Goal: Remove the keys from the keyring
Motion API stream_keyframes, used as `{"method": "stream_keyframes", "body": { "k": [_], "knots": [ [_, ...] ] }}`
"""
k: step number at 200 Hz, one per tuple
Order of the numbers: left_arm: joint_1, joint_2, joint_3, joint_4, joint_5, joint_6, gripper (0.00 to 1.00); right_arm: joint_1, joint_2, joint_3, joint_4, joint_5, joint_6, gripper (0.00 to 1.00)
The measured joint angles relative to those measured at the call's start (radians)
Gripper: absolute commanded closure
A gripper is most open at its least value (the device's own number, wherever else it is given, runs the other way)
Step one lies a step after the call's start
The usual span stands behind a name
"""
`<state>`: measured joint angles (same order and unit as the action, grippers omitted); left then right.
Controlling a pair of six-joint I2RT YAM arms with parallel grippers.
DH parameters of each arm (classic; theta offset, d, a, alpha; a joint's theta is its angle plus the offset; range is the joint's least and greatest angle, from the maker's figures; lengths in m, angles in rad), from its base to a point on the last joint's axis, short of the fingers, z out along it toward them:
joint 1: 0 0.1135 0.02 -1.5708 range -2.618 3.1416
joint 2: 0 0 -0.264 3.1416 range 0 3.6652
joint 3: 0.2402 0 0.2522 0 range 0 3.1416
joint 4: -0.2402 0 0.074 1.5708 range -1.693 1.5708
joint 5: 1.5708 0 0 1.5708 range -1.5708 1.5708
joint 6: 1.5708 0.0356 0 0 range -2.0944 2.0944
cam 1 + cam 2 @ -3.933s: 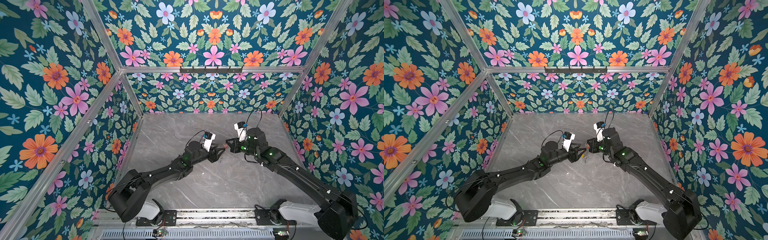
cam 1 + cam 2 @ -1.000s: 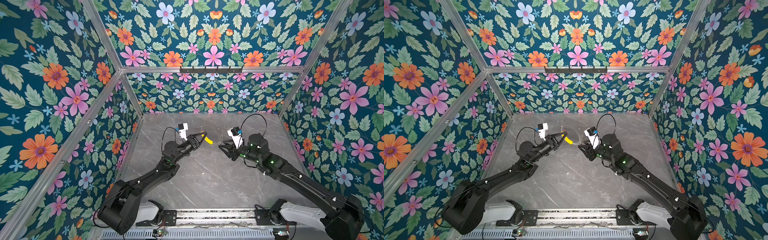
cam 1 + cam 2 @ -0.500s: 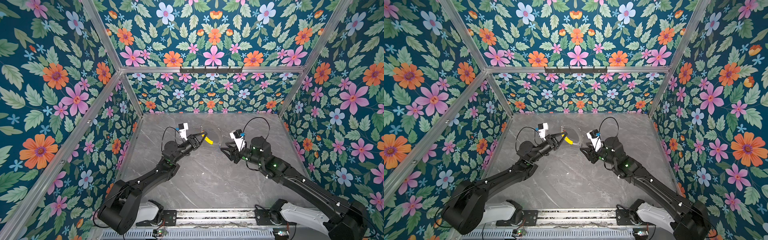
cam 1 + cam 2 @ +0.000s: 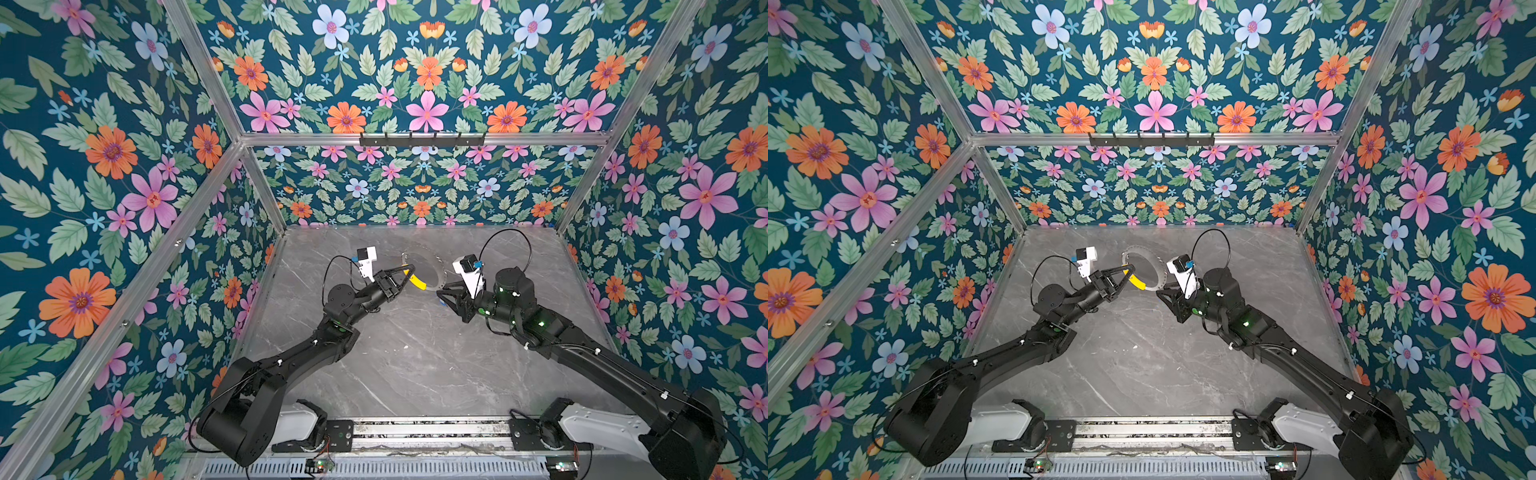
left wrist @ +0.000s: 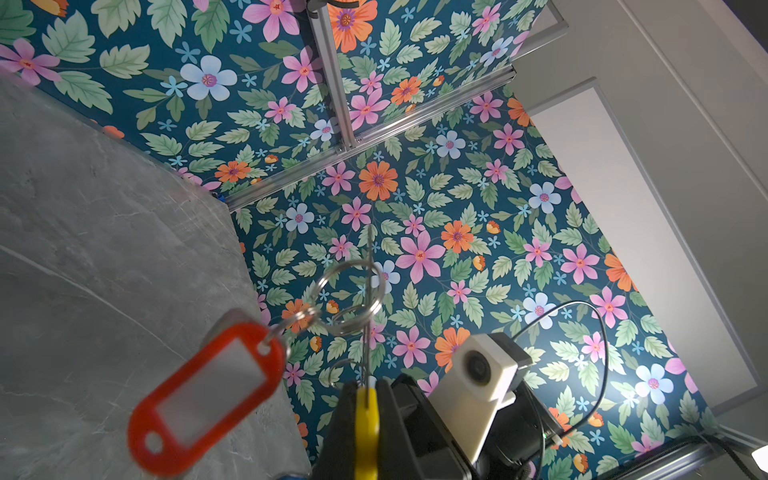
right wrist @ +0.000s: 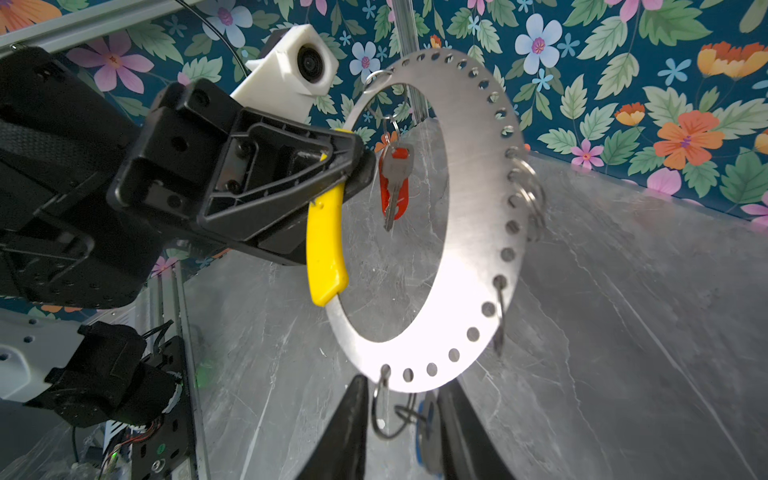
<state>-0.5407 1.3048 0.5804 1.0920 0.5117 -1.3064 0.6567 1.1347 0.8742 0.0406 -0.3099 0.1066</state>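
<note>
No writing can be read: the red tag [image 5: 210, 397] has a pale label window that is too blurred to read in the left wrist view, and the blue tag [image 6: 428, 419] shows only its edge. Nearly four seconds ago the two end effectors met close together over mid-counter. Since then the left arm has swung toward the back left, and the keyring [image 6: 478, 187] now spans the gap between them. Over the last second the left arm has kept its pose and the right has shifted only slightly. The keyring is a flat silver band pierced with holes. It is held clear of the counter [image 4: 415, 365], standing steeply on edge with its broad face toward the right wrist camera, and it looks like a thin line in the left wrist view. In both top views it reads as a tilted oval [image 4: 441, 270] [image 4: 1162, 272]. The left end effector [image 6: 357, 166] is clamped shut on the yellow sleeve [image 6: 326, 249], which runs lengthwise along the arc and down from the grip. A silver key [image 6: 395, 174] hangs with the red tag inside the hoop, blade pointing down toward the counter. The right end effector [image 6: 404, 384] sits at the lowest arc, its fingers apart on either side of a split ring [image 6: 384, 411] and the blue tag. I cannot tell whether they pinch either one.
</note>
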Motion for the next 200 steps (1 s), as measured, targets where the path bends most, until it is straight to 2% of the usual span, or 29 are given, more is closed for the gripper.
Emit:
{"method": "stream_keyframes", "body": {
  "k": [37, 69, 151, 160, 169, 175, 200],
  "knots": [
    [0.001, 0.004, -0.002, 0.019, 0.001, -0.002, 1.0, 0.0, 0.003, 0.0, 0.002, -0.001, 0.0, 0.84],
    [0.001, 0.013, -0.01, 0.03, 0.0, -0.011, 1.0, 0.0, 0.007, -0.006, 0.008, -0.006, 0.0, 1.0],
    [0.006, 0.008, 0.018, -0.025, -0.002, -0.053, 1.0, 0.003, -0.054, -0.024, 0.006, 0.001, 0.022, 1.0],
    [0.005, 0.011, 0.027, -0.035, 0.003, -0.06, 0.91, 0.003, -0.067, -0.023, 0.002, 0.002, 0.022, 1.0],
    [0.004, 0.017, 0.034, -0.043, 0.006, -0.074, 0.74, 0.003, -0.078, -0.023, -0.005, 0.004, 0.023, 1.0],
    [0.003, 0.02, 0.035, -0.046, 0.007, -0.078, 0.66, 0.003, -0.084, -0.023, -0.011, 0.004, 0.026, 1.0],
    [0.009, 0.021, 0.02, -0.093, -0.045, -0.091, 0.54, 0.004, -0.106, -0.021, -0.039, 0.0, 0.045, 1.0]
  ]
}}
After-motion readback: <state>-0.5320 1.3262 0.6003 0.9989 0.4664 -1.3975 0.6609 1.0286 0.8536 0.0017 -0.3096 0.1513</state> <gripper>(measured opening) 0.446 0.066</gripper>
